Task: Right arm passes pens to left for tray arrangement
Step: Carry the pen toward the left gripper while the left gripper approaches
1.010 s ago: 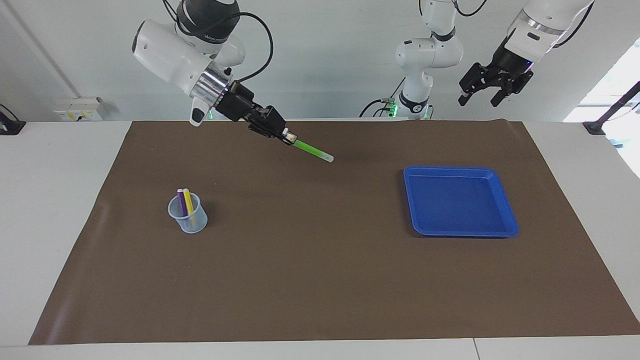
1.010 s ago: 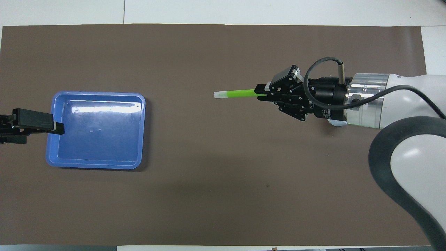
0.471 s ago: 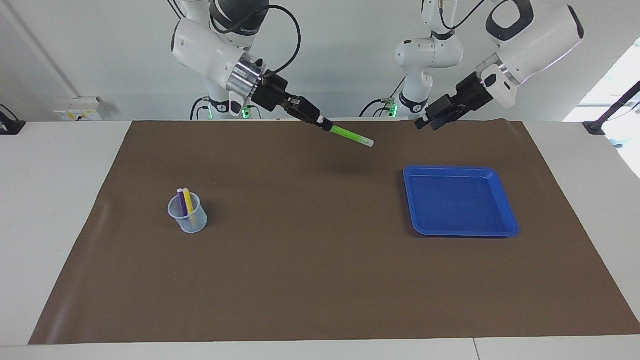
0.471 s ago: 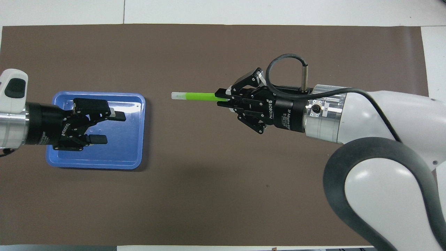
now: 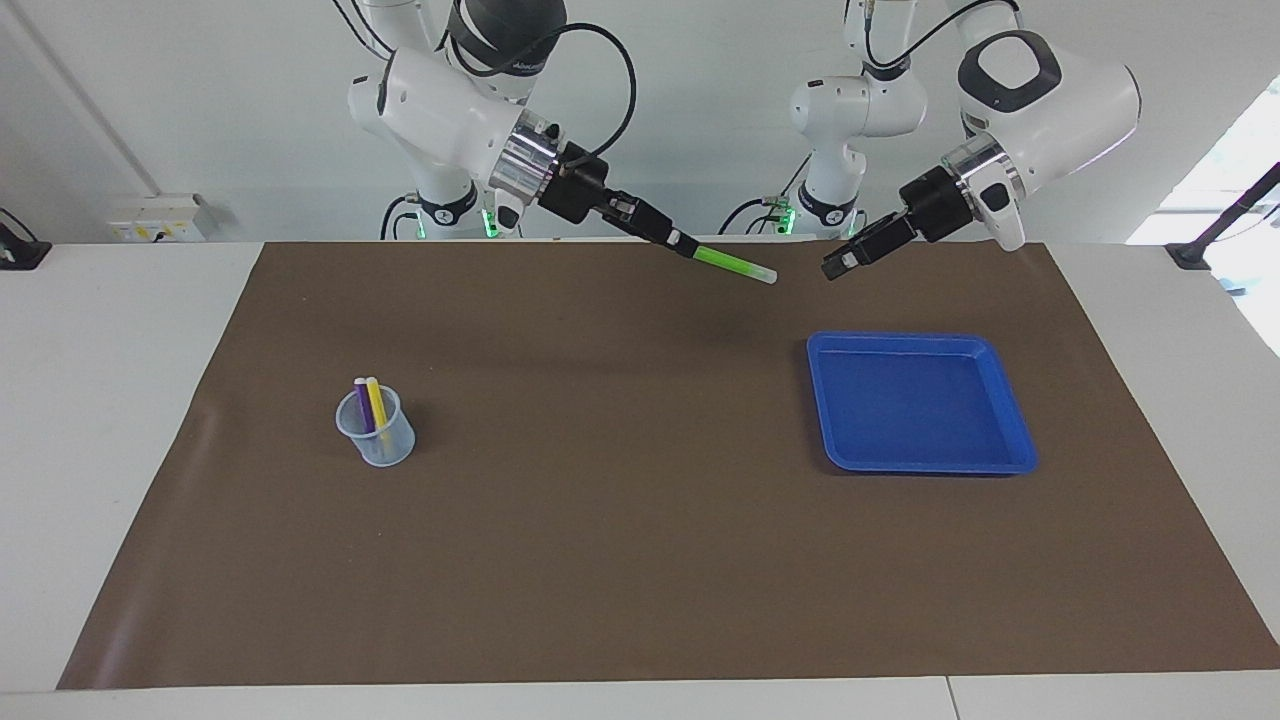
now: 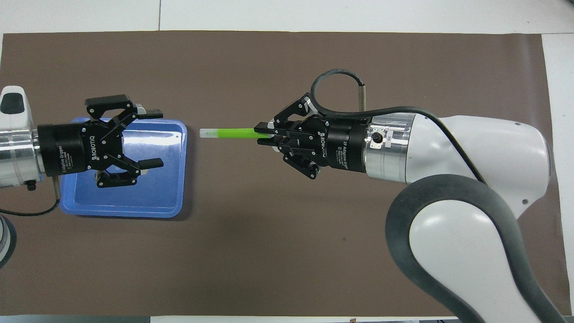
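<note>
Green pen (image 5: 733,264) held up in the air over the brown mat (image 5: 640,560), above the middle of the worktop (image 5: 130,400). Long axis runs along the worktop's length, sloping slightly downward; its pale end points at the left tool (image 5: 838,264), its other end sits in the right tool (image 5: 688,248). Body bright green, slim, with a short whitish tip.

Right tool: fingertips closed tight on the green pen's end. Left tool: fingers spread wide, holding nothing, raised above the blue tray's (image 5: 1012,420) edge in the overhead view, mouth turned toward the pen's pale tip; a clear gap separates tip and fingers.

Blue tray lies flat toward the left arm's end, shallow, rounded corners. Yellow pen (image 5: 376,401) and purple pen (image 5: 363,403) stand tilted in a small translucent cup (image 5: 380,440) toward the right arm's end, side by side.
</note>
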You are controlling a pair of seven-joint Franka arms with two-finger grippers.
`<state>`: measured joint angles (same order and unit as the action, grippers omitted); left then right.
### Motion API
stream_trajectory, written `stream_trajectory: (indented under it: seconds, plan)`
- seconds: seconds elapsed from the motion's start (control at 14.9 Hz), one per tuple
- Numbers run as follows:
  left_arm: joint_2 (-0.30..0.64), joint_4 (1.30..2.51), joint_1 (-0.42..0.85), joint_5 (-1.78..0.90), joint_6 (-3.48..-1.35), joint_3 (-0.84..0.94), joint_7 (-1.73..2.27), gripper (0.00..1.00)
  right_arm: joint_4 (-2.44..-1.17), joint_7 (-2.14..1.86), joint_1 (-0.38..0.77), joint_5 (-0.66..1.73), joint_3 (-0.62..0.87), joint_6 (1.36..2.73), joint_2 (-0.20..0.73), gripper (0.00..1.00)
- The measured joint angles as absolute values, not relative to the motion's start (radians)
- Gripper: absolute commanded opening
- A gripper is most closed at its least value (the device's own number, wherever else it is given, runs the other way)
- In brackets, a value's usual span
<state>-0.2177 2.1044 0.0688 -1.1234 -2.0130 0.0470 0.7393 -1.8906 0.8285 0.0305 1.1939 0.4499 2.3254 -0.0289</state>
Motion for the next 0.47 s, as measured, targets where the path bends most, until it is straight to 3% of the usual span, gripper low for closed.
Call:
stream_trajectory:
  seconds: [0.47]
  plan:
    - [-0.218,2.152,0.119,-1.269,-2.063,0.053,0.835,0.98,-1.875,0.93,0.035,1.141,0.489,2.339,0.019,0.0]
